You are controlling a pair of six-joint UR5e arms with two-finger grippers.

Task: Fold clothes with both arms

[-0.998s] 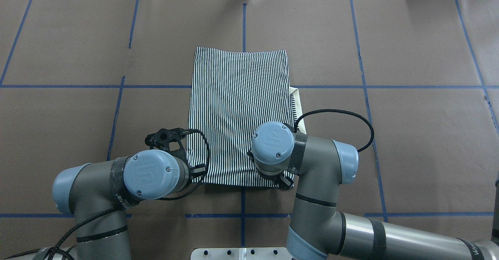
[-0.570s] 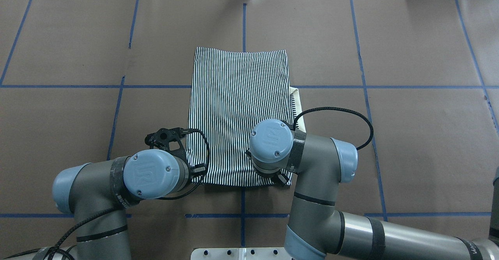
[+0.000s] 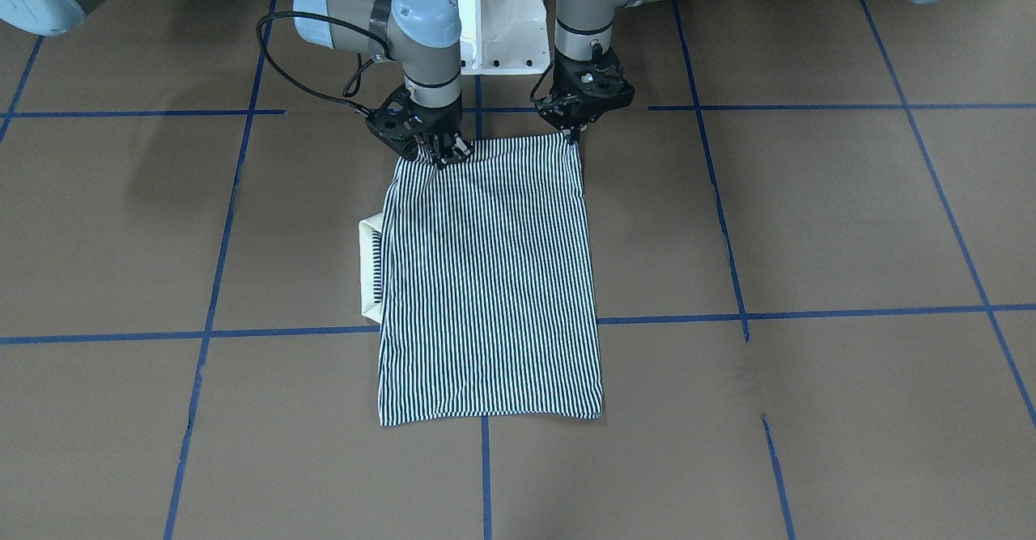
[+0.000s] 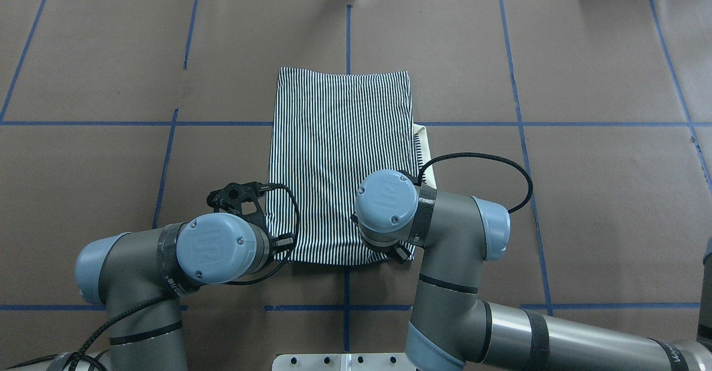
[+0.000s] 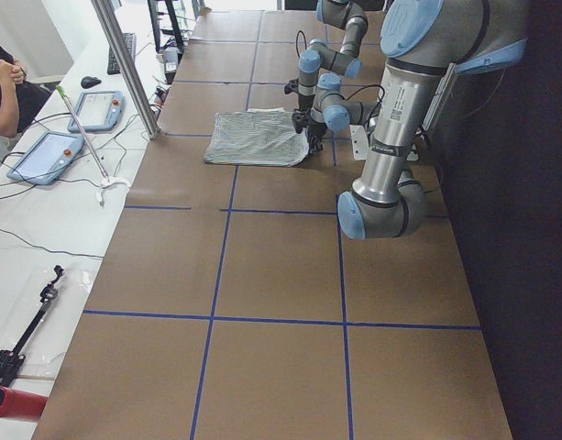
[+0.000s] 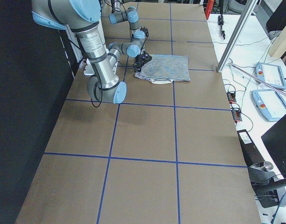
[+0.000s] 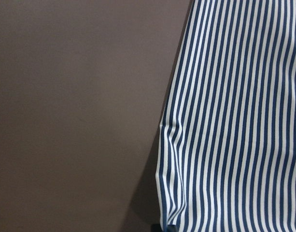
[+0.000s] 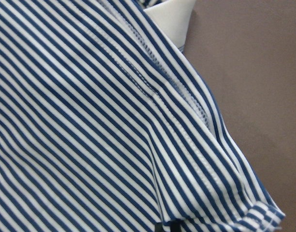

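The striped polo shirt (image 3: 486, 281) lies folded into a long rectangle on the brown table; it also shows in the overhead view (image 4: 339, 148). Its white collar (image 3: 368, 269) sticks out from one long side. My left gripper (image 3: 575, 133) is shut on the shirt's near corner on my left. My right gripper (image 3: 443, 154) is shut on the other near corner. Both wrist views show striped cloth close up (image 7: 234, 121) (image 8: 90, 121), bunched toward the fingers. In the overhead view the wrist joints hide both sets of fingertips.
Blue tape lines (image 3: 728, 313) divide the brown table cover into squares. The white pedestal base (image 3: 494, 22) stands just behind the shirt's near edge. A metal post (image 5: 125, 64), tablets (image 5: 97, 110) and a seated person (image 5: 5, 92) are off the table's far side.
My right wrist has moved slightly away from my base and to my left, and the shirt's near edge has drawn in a little with it. My left arm has stayed nearly still.
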